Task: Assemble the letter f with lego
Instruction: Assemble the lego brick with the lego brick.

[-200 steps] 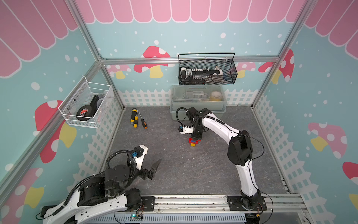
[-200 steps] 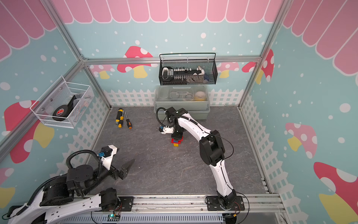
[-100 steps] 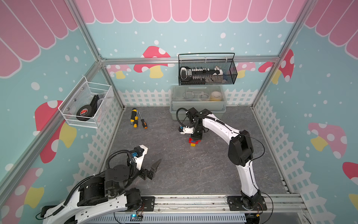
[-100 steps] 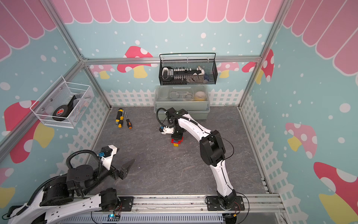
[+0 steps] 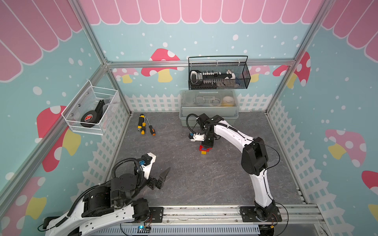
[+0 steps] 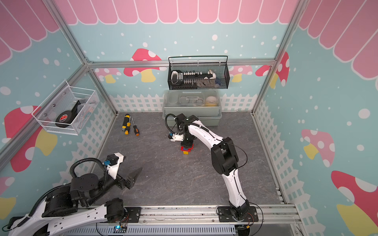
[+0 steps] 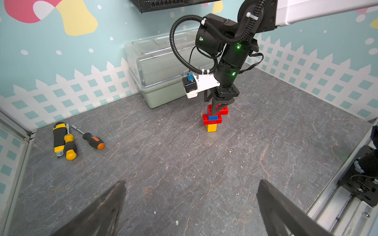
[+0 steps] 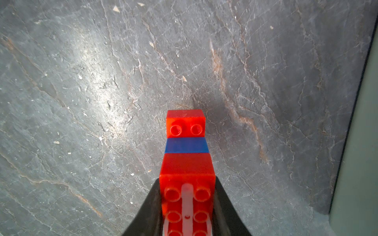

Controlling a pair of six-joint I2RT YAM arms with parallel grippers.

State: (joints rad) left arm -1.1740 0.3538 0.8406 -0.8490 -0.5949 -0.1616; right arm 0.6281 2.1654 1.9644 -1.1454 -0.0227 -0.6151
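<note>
Both top views look down from high up onto the whole surface (image 5: 204, 183). The left wrist view faces the lego stack (image 7: 213, 118) from afar, while the right wrist view looks down on it from close above.

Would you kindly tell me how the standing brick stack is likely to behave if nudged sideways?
Probably tippy: the stack stands tall on one small yellow brick, with the lower red bar overhanging. Likely stiff, since the bricks look pressed together. The right gripper, shut on the top red bar, probably steadies it.

lego (image 7: 212, 121) red, blue, yellow; table (image 7: 184, 173) grey, veined.
</note>
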